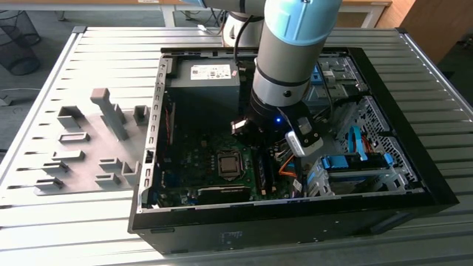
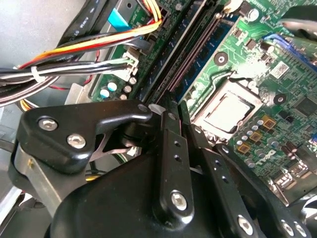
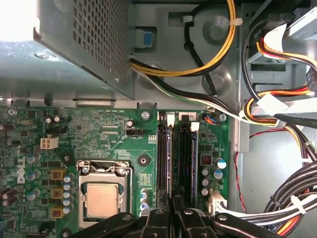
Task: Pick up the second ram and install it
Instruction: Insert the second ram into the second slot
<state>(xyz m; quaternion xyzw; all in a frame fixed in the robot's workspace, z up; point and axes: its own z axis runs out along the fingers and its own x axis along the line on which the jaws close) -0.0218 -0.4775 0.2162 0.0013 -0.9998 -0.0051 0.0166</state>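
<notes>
My gripper (image 1: 260, 145) reaches down into the open computer case (image 1: 148, 183), over the memory slots (image 3: 179, 153) on the green motherboard (image 3: 114, 139). In both wrist views the black fingers (image 2: 171, 144) stand close together on either side of a thin bluish board edge, the second ram (image 3: 170, 158), which stands upright along one slot (image 2: 200, 54). The gripper (image 3: 173, 201) looks shut on the stick's near end (image 2: 184, 124). Whether the stick is fully seated cannot be told. Another bluish board edge (image 3: 195, 158) stands two slots away.
The processor socket (image 3: 101, 198) lies beside the slots. The power supply box (image 3: 74, 44) and bundles of coloured cables (image 3: 277, 114) crowd the case's far end and side. Blue drive clips (image 1: 347, 162) sit at the exterior view's right. A grey slotted fixture (image 1: 96, 149) lies outside the case.
</notes>
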